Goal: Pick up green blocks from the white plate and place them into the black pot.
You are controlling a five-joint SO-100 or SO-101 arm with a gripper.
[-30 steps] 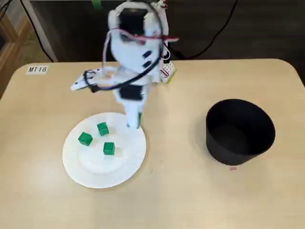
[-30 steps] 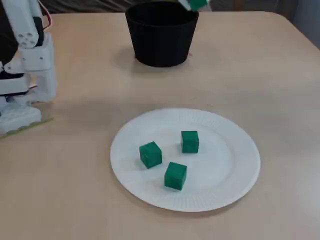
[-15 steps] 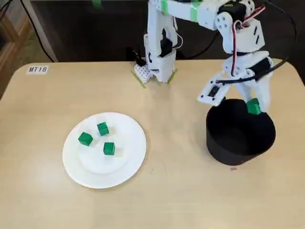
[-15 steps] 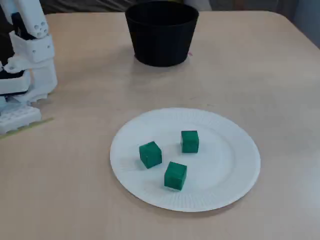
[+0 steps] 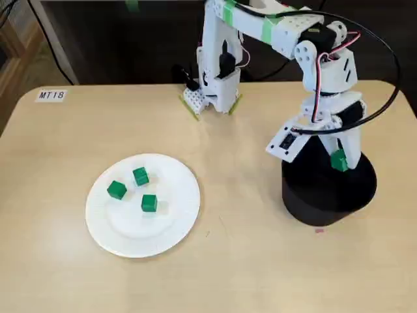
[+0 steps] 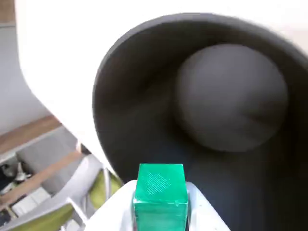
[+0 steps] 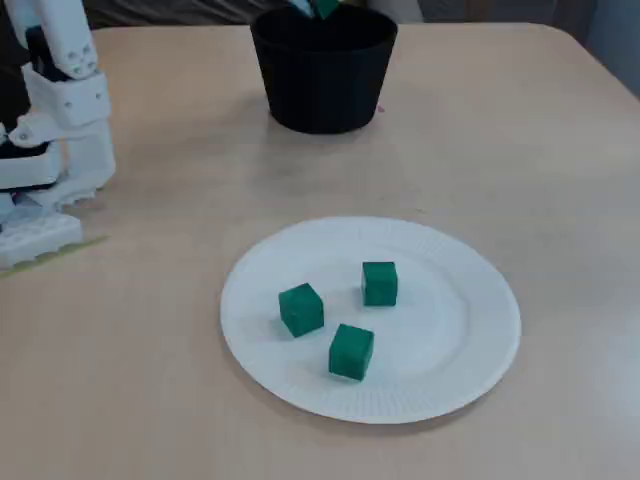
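**Block held over the pot, three on the plate**

From my desk, a fixed view shows the gripper [image 5: 340, 156] clamped on one green block [image 5: 338, 161], hanging above the black pot [image 5: 306, 202] toward the rim's 1 o'clock. The wrist view adds what that one cannot: the block [image 6: 160, 190] sits squarely between the white fingers [image 6: 199, 202], and below it the pot's [image 6: 134, 96] inside looks bare, though the picture is blurred and I would not swear to it. The other fixed view catches only a sliver of the block [image 7: 325, 8] at its top edge, over the pot [image 7: 322, 80].

The pale wooden table [image 5: 247, 261] has rounded corners. The pot stands at its 4 o'clock and the white plate [image 5: 130, 231] at 8 o'clock, well apart. A label [image 5: 51, 95] reading MT18 sits at 10 o'clock, and the arm's base [image 5: 215, 91] at 12. Behind the table the room is dark, with cables.

Count: one arm, one pot, one plate, four green blocks. Three lie on the plate, apart from each other: one at 10 o'clock [image 5: 116, 190], one at 12 [image 5: 140, 176], one near the middle [image 5: 149, 203].
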